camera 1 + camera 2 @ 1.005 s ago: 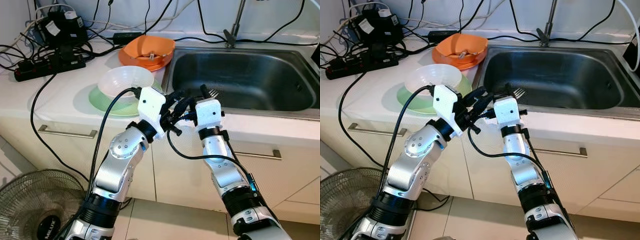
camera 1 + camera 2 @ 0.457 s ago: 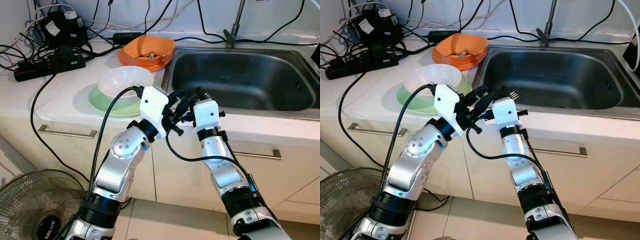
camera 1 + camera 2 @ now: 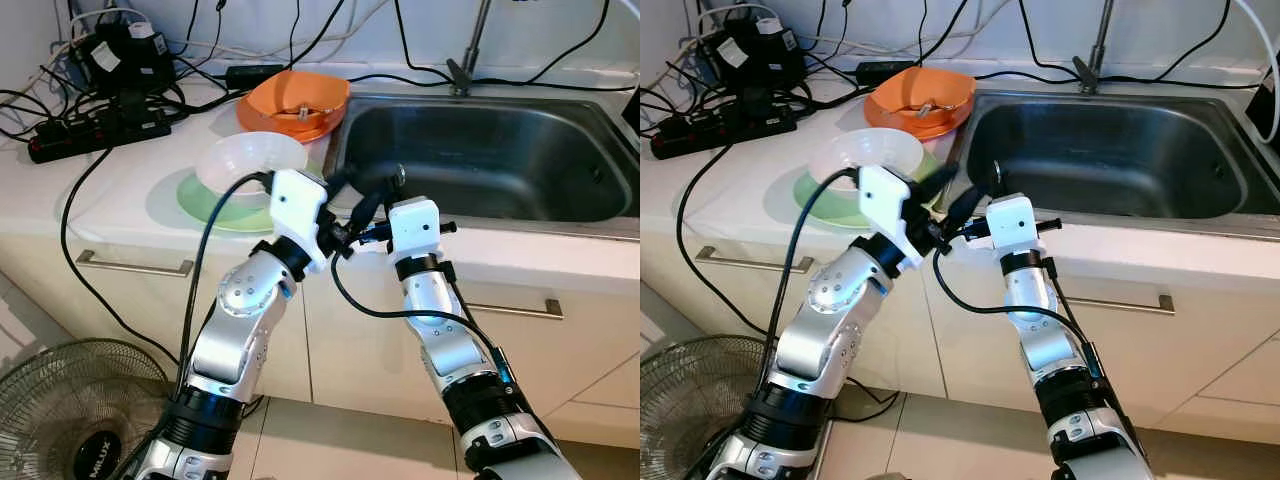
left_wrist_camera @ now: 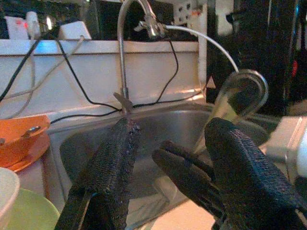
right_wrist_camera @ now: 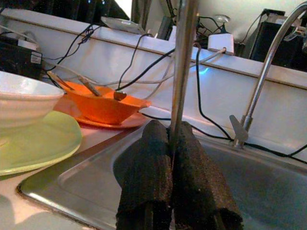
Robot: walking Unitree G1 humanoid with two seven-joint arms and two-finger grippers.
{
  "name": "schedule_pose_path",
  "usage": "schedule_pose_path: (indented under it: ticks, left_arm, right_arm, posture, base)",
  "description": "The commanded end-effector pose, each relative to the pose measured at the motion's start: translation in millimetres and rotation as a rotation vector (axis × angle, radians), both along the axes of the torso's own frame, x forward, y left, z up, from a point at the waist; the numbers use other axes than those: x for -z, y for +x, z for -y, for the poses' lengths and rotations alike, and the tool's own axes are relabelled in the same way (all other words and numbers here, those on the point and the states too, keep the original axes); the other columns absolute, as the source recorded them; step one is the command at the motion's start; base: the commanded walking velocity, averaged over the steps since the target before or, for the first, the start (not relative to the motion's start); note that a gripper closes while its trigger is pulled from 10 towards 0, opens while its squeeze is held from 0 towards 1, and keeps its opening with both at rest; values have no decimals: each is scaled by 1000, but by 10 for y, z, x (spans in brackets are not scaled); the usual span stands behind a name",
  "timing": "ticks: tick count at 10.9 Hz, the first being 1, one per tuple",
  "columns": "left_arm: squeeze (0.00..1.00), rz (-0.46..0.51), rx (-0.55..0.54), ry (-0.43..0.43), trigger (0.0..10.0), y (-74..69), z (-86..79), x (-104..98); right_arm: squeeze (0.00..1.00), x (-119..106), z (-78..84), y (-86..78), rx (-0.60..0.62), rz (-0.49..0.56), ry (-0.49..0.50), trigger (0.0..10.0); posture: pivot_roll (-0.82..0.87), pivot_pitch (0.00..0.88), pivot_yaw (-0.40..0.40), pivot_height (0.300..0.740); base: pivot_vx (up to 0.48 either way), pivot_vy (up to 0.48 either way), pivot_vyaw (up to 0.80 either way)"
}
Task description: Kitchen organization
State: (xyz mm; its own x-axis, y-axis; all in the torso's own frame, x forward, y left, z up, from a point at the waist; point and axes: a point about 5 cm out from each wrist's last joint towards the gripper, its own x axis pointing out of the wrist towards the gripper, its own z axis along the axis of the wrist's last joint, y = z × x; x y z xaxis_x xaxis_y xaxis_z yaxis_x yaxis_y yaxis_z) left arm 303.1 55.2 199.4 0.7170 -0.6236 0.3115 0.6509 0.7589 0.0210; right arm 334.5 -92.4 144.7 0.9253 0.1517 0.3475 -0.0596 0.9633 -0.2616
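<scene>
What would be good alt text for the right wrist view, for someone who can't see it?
The right gripper pinches the thin metal handle of a utensil between two shut black fingers over a steel sink. Beyond are an orange bowl, a white bowl on a green plate, and a faucet.

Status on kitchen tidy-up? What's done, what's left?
Done: nothing visibly put away. In hand: right gripper shut on a thin shiny metal utensil near the steel sink; left gripper open beside it. Left: white bowl on green plate, and orange bowl, on the counter.
</scene>
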Motion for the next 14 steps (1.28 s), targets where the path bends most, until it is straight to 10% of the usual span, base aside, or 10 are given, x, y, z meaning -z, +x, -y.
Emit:
schedule_pose_path:
  ticks: [1,3,4,7,8,14]
  left_arm:
    - [1000,-5,-18,-27,10000,32,-33,-41]
    - [1000,-4,-82,-102,10000,72,-114,-104]
    - [0,-6,-114,-128,10000,92,-170,-121]
    - [0,-33,-171,-118,10000,111,-272,-31]
    - [0,-57,-175,-75,10000,92,-292,62]
    - [0,-174,-39,157,10000,-108,-142,517]
  right_arm:
    - [0,-55,11,20,12,18,18,0]
    - [0,-68,42,37,24,26,10,0]
    - [0,-84,97,64,50,31,4,0]
    - [0,-222,261,191,104,57,-16,0]
    - [0,-275,335,252,138,56,-6,10000]
    - [0,-222,641,515,222,-118,-6,10000]
  posture:
    - [85,0,83,740]
    - [84,0,84,740]
    - [85,0,84,740]
    - [85,0,84,740]
    - [87,0,84,740]
    - [102,0,73,740]
  base:
    - [0,0,0]
    - [0,0,0]
    - [0,0,0]
    - [0,0,0]
    - [0,0,0]
    - [0,0,0]
